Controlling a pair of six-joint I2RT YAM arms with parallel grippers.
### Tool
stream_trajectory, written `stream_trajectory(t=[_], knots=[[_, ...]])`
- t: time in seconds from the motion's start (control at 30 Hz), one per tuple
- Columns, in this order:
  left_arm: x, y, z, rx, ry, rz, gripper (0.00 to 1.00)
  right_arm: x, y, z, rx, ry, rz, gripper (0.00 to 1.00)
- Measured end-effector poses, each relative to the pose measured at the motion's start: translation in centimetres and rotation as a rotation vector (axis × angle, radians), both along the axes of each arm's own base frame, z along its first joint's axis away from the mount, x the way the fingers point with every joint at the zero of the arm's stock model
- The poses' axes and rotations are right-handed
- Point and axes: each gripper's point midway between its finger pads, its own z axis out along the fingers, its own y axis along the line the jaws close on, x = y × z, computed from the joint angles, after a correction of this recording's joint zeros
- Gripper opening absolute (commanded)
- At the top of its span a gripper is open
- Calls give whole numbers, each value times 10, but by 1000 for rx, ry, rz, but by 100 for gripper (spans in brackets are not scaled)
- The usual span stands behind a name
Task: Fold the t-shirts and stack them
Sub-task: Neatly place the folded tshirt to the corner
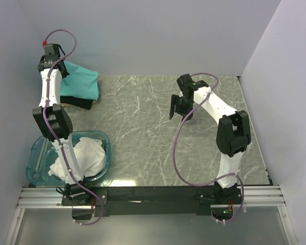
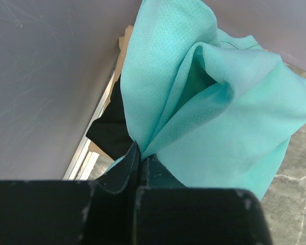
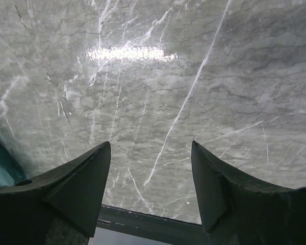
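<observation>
Far left, left hand pinches seemingly mesh mint-teal t-shirt; right hand gapes above marbled table.

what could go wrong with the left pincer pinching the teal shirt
The left pincer holds only a bunched fold of the teal shirt; it may slip free when pulled. That shirt lies on the black shirt, so dragging it may pull the black one askew. The right pincer hangs open over the table, away from the shirts, so no second grip steadies it.
</observation>
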Motion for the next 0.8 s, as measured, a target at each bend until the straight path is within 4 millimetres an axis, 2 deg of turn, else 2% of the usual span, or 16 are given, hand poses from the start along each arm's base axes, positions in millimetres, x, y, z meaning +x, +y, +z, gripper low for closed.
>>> stream_trajectory(t=[0.37, 0.4, 0.47, 0.5, 0.6, 0.63, 0.73, 0.8], knots=[[-4, 16, 0, -17, -9, 26, 2, -1, 0, 1, -1, 2, 1, 71], [-5, 19, 0, -19, -12, 33, 21, 0, 1, 2, -1, 1, 2, 71], [-7, 27, 0, -22, -15, 51, 49, 0, 1, 3, 0, -2, 3, 71], [-8, 32, 0, -26, -21, 68, 71, 0, 1, 3, 0, -1, 3, 71], [-10, 43, 2, -29, -40, 109, 95, -1, 1, 3, -2, 1, 6, 72], [-10, 46, 2, -29, -43, 120, 99, -1, 0, 3, -3, 2, 8, 72], [-11, 52, -2, -30, -51, 144, 99, -1, 0, 3, -4, 0, 13, 72], [-14, 49, -13, -37, -31, 148, 99, -1, 0, 3, -5, -2, 18, 72]])
